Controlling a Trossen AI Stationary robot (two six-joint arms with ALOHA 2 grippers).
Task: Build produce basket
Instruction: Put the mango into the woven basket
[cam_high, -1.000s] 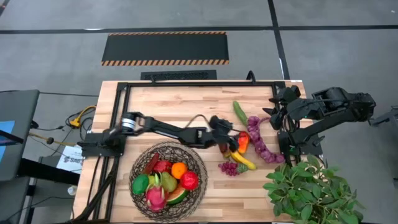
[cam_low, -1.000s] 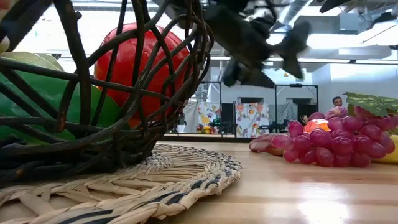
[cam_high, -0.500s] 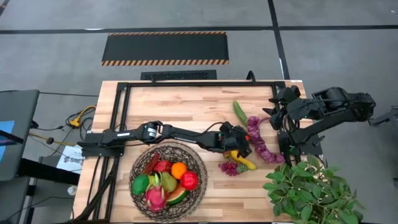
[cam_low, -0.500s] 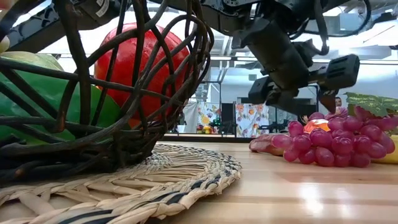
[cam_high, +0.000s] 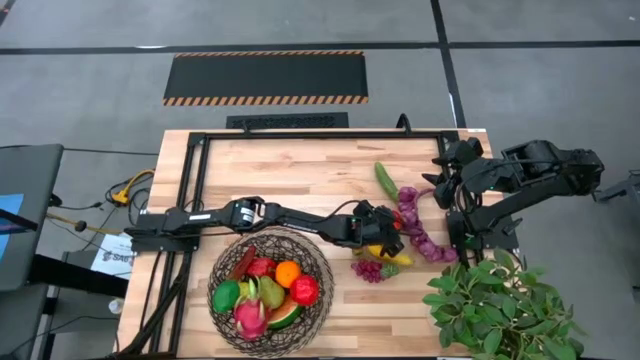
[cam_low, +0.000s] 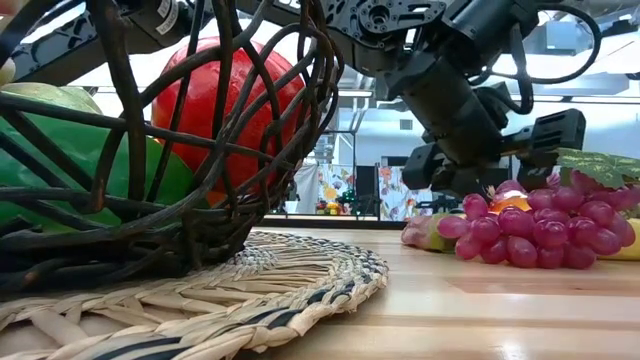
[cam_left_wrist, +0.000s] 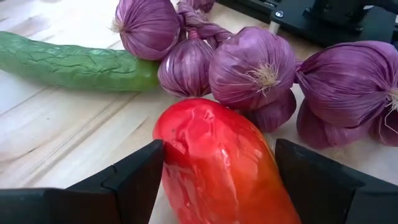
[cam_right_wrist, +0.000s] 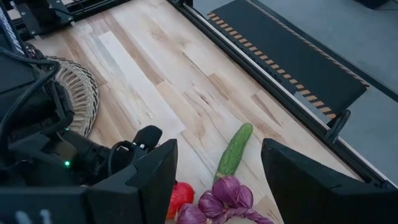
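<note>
Dropped lower onto pepper (cam_left_wrist: 217, 162) just beside purple onions; left gripper (cam_left_wrist: 217, 180) open, straddling it, not squeezing yet. Next: close, lift, carry to basket. Right gripper (cam_right_wrist: 214, 177) open, parked far off.

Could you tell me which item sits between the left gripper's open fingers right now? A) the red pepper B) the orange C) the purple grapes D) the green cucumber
A: in the left wrist view the red pepper lies between the two open fingers of the left gripper, which are not yet closed on it, while the cucumber lies farther off on the table.
</note>
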